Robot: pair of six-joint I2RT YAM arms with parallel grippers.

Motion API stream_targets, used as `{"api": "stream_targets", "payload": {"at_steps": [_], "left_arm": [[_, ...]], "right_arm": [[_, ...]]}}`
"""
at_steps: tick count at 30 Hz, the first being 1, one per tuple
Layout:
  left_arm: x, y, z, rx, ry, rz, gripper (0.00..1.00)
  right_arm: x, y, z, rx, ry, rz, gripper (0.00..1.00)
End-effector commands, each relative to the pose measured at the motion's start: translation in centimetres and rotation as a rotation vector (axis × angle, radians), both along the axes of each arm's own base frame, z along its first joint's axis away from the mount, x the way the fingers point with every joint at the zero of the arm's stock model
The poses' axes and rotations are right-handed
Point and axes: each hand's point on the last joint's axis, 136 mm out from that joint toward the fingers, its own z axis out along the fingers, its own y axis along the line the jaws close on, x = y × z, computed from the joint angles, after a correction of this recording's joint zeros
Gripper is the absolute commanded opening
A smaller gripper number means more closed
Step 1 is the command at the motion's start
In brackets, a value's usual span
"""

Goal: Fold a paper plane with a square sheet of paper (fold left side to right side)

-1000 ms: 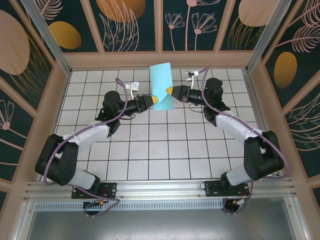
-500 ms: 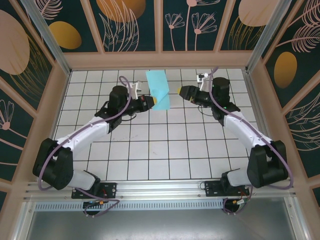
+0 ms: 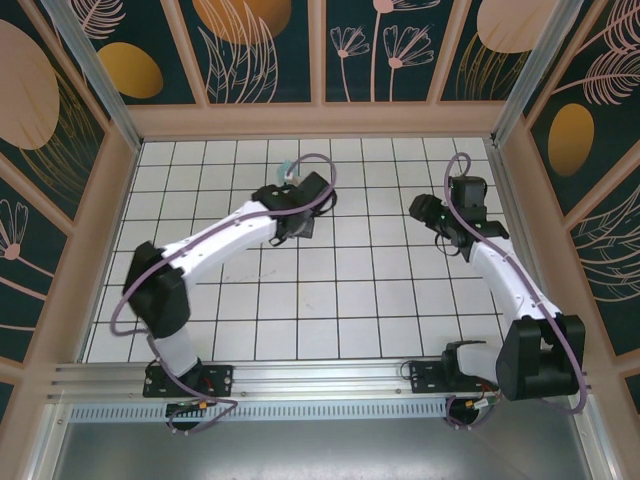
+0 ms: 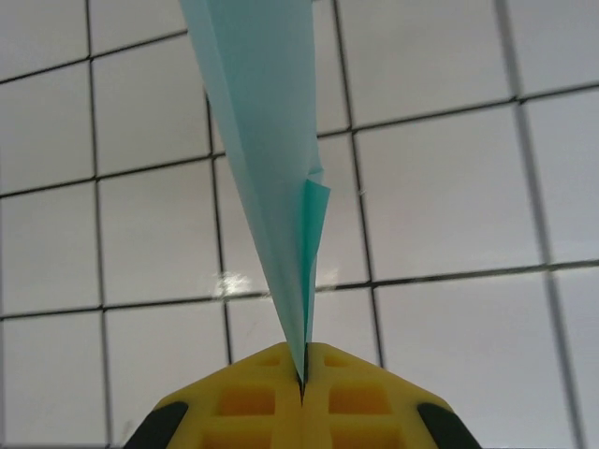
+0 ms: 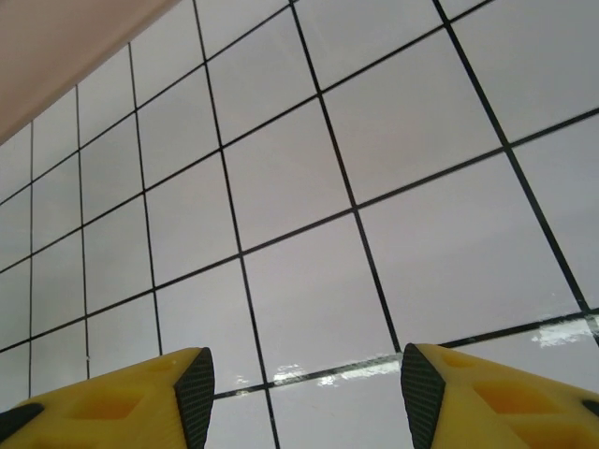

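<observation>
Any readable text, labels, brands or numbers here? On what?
None readable. The folded turquoise paper is blank; the left gripper and right gripper show plain yellow fingers; the tiled table has grid lines alone; the wall panels bear leaf and flower patterns, no lettering.

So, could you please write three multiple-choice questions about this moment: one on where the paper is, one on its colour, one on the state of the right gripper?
1. Where is the paper?
A. flat on the tiles
B. pinched in the left gripper
C. in the right gripper

2. What colour is the paper?
A. turquoise
B. white
C. pink

3. How is the right gripper?
A. shut on the paper
B. shut, empty
C. open, empty

Answers:
1 B: the left wrist view shows the yellow jaws closed on its narrow end.
2 A: it is light turquoise against the white tiles.
3 C: its jaws stand apart, with bare tiles between them.
</observation>
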Motion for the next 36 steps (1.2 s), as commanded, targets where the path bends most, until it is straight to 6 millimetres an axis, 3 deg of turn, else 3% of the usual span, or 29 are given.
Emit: {"api": "stream_targets", "payload": {"at_steps": [1,4,10,15,20,25,28,30,33,36], "left_arm": [[-1.7,2.6,0.1,0.25,0.077,0.032,0.03],[-2.4,1.2,-1.7,0.33,0.168,0.004,0.05],[-2.3,-3.2,-4.4,0.275,0.242,-0.057,0.05],[-2.4,-3.9,-8.0,0.31,0.319,-0.067,0.09],[-2.4,-5.2,-9.8,0.288,0.36,-0.092,0.3],[-1.8,-9.4,-8.5,0.081,0.348,-0.177,0.52],[-1.4,-12.5,-6.6,-0.108,0.344,-0.249,0.6],[-0.6,-13.9,-4.3,-0.248,0.314,-0.283,0.63],[1.1,-13.5,-0.8,-0.424,0.24,-0.285,0.66],[3.2,-10.4,1.4,-0.561,0.152,-0.233,0.7]], "right_arm": [[-1.0,-1.0,-0.7,-0.044,0.014,-0.016,0.58],[-1.2,-1.0,-0.6,-0.029,0.004,-0.014,0.58],[-1.5,-0.4,-1.0,0.007,-0.008,0.008,0.58],[-1.8,-0.5,-1.7,0.003,0.002,0.015,0.58],[-1.9,-0.5,-2.1,0.019,0.007,0.022,0.58],[-1.9,0.1,-2.3,0.047,0.013,0.045,0.58],[-1.8,1.0,-2.0,0.09,0.002,0.085,0.58],[-1.7,2.3,-1.9,0.142,0.002,0.131,0.58],[-1.5,4.3,-1.9,0.207,0.008,0.186,0.57],[-1.1,7.0,-2.4,0.252,0.027,0.232,0.58]]}}
